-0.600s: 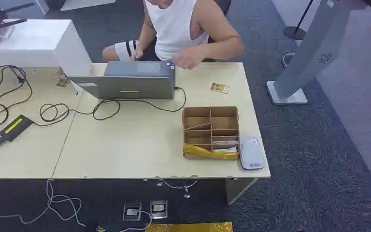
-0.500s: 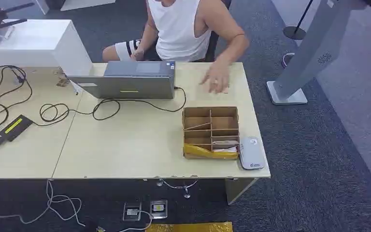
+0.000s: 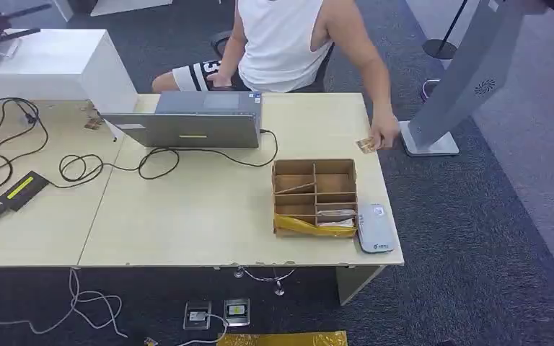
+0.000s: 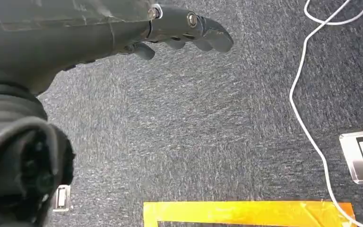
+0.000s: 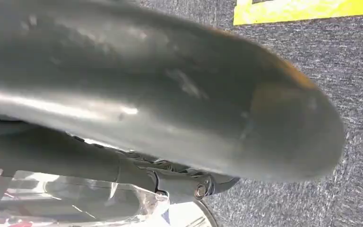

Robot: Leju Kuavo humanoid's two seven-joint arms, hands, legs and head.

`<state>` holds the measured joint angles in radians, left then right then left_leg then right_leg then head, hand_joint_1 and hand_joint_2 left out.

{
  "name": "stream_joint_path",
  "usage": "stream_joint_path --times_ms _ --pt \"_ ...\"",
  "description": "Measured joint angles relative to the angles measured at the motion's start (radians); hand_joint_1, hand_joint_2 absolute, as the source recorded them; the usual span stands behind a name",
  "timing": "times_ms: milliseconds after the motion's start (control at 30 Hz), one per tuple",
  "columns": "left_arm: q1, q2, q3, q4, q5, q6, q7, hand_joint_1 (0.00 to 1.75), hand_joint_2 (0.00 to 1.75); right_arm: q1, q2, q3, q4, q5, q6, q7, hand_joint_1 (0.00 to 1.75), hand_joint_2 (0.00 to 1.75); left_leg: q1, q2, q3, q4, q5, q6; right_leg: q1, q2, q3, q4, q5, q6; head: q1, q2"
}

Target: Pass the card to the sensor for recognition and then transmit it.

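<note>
- The card [image 3: 364, 145] is at the far right edge of the table [image 3: 209, 209], pinched in the person's hand [image 3: 385, 135], which reaches over the table's right side. It sits just beyond the far right corner of the cardboard divider box [image 3: 314, 194].
- The white sensor [image 3: 375, 228] lies flat at the near right corner of the table, touching the box's right side and well apart from the card.
- My left hand [image 4: 189, 29] hangs over the carpet, fingers extended and slightly apart, holding nothing.
- My right hand [image 5: 189, 182] hangs low too; the wrist view is mostly blocked by my own arm, so I cannot tell how its fingers lie.
- As I judge it, the task has barely begun: I do not hold the card, it has not been near the sensor, and the handing over is still to come.
- Half a second ago the person's hand was spread over the table, further in from the edge where the card had been lying; now hand and card are out at the table's right edge, and the person has leaned right.
- The laptop [image 3: 195, 121], the cables and the box have not shifted.
</note>
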<state>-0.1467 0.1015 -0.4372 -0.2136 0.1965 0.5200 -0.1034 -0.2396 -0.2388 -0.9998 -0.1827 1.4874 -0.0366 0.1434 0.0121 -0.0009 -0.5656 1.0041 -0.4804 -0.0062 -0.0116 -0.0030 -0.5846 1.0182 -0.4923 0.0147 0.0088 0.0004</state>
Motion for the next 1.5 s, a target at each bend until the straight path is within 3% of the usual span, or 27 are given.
stream_joint_path --times_ms 433,600,767,800,967,1200,1367,1500 --pt "0.000 -0.003 0.000 0.000 0.000 0.000 0.011 0.00 0.00 0.000 0.000 0.009 0.000 -0.015 -0.023 -0.002 0.00 0.00 0.000 0.000 0.000 0.000 0.000 0.000 0.000 0.000 0.000 0.000 0.000 0.000 0.000 0.000" --pt "0.000 -0.003 0.000 0.000 0.002 -0.001 0.012 0.00 0.00 -0.005 -0.008 0.007 0.000 -0.095 -0.045 -0.010 0.00 0.00 0.000 0.000 0.000 0.000 0.000 0.000 0.000 0.000 0.000 0.000 0.000 0.000 0.000 0.000" --pt "0.000 -0.003 -0.001 0.000 0.002 -0.008 0.012 0.00 0.00 -0.032 -0.037 -0.030 -0.002 -0.225 -0.136 -0.039 0.00 0.00 -0.001 0.000 0.000 0.000 0.000 0.000 -0.001 0.000 0.000 0.000 0.000 0.000 0.000 0.000" --pt "0.000 -0.002 -0.002 0.000 0.001 -0.009 0.012 0.00 0.00 -0.044 -0.048 -0.042 -0.003 -0.258 -0.159 -0.049 0.00 1.75 -0.001 0.000 0.000 0.000 0.000 0.000 -0.001 0.000 0.000 0.000 0.000 0.000 0.000 0.000" --pt "0.000 0.007 -0.006 0.000 -0.005 -0.015 0.009 0.00 0.00 -0.122 -0.130 -0.092 -0.021 -0.403 -0.267 -0.132 0.00 1.75 -0.004 0.000 0.000 0.000 0.001 0.001 -0.004 0.000 0.000 0.000 0.001 0.001 0.001 0.000" --pt "-0.001 0.016 -0.008 0.000 -0.011 -0.017 -0.011 0.00 0.00 -0.295 -0.291 -0.127 -0.056 -0.535 -0.314 -0.269 0.00 1.75 -0.007 0.000 -0.001 0.000 0.002 0.004 -0.007 0.000 -0.001 0.000 0.002 0.003 0.000 0.000" --pt "-0.002 0.016 -0.010 0.000 -0.011 -0.014 -0.019 0.00 0.00 -0.457 -0.389 -0.086 -0.087 -0.639 -0.307 -0.348 0.00 1.75 -0.008 -0.001 -0.002 0.000 0.002 0.006 -0.008 -0.002 -0.001 0.000 0.002 0.003 0.000 0.000" --pt "-0.003 0.015 -0.016 0.000 -0.011 -0.013 -0.023 0.00 0.00 -0.569 -0.419 -0.007 -0.117 -0.772 -0.279 -0.395 0.00 1.75 -0.008 -0.001 -0.002 0.000 0.002 0.006 -0.008 -0.002 -0.001 0.000 0.002 0.003 -0.001 0.000"
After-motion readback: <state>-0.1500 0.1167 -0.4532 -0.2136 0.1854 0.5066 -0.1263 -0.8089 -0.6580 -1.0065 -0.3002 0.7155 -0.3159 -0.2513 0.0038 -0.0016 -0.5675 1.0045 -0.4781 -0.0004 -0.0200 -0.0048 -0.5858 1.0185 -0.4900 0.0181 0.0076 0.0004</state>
